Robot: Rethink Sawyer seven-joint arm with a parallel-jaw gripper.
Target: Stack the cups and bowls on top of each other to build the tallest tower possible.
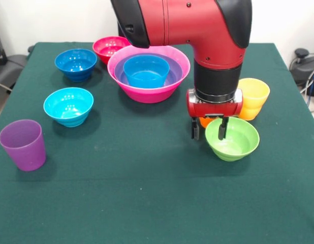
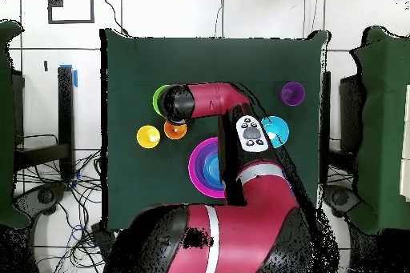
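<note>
We saw the tower point(image 1: 148, 76) at the far middle of the green desk point(image 1: 147, 193): a wide hot-pink bowl holding a purple bowl and a blue one inside. The pincer point(image 1: 210, 128) hung with its fingers apart over the left rim of the lime bowl point(image 1: 233, 140), one finger inside, one outside it.

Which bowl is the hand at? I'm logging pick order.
The lime green round plastic bowl: the hand straddles its left rim with open fingers, while every other bowl sits well away.
</note>
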